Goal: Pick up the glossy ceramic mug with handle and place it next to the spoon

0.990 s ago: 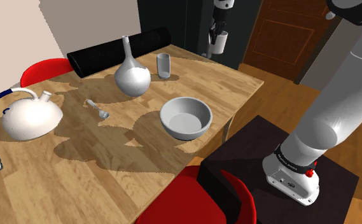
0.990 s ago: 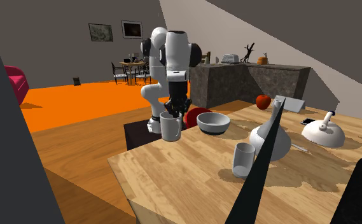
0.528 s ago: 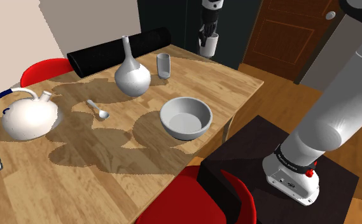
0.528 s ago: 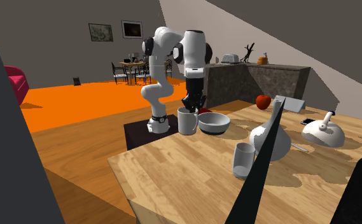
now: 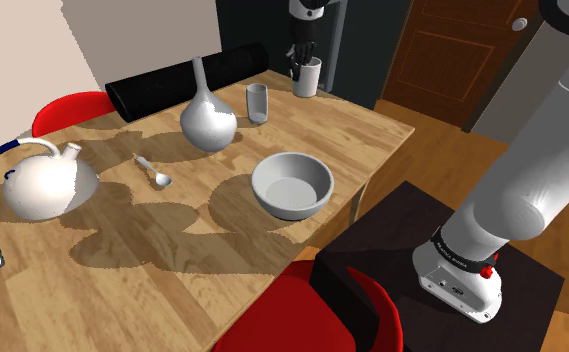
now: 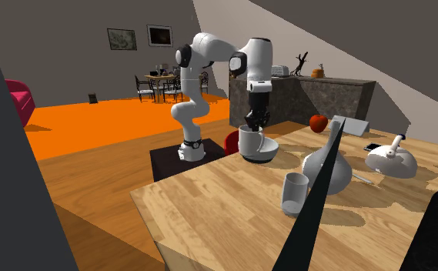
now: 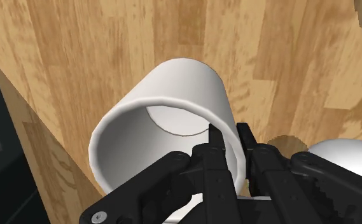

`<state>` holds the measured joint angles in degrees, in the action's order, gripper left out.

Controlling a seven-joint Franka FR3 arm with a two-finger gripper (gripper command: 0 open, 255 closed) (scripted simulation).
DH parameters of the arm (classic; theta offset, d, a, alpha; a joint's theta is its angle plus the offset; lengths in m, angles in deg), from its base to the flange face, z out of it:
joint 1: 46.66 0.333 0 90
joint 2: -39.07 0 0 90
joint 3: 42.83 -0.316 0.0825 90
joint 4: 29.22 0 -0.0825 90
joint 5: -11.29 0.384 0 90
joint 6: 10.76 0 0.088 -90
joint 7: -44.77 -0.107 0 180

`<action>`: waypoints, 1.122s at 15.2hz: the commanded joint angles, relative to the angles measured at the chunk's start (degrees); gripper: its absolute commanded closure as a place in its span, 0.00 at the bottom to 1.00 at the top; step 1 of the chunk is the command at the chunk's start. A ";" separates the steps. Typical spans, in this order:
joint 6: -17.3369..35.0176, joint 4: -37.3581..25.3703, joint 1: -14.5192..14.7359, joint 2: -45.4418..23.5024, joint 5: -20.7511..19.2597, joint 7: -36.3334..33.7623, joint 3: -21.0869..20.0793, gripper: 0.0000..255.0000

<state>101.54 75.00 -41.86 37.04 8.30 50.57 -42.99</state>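
Step in hand: transport. The black two-finger gripper (image 7: 228,133) is clamped on the rim of the plain white cylindrical mug (image 7: 173,89), one finger inside and one outside. The mug hangs clear above the far edge of the light wooden table (image 5: 372,130), beyond the clear glass tumbler (image 5: 257,102). Next move, as judged: carry it past the white long-necked vase (image 5: 209,122) to the small grey spoon (image 5: 154,172) mid-table, then lower it alongside.

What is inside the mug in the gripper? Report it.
The mug looks empty: bare white wall and floor. One finger of the gripper reaches inside the rim, and the gripper covers the inside nearest it.
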 commanded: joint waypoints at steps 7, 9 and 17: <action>-1.58 -4.07 5.63 -3.12 -1.62 -11.12 -4.99 1.00; -2.22 -5.90 7.07 -4.50 -2.13 -13.77 -6.11 1.00; -6.01 -16.51 13.38 -12.33 -4.74 -23.88 -9.91 1.00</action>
<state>96.29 60.52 -29.25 26.06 3.95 27.81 -52.56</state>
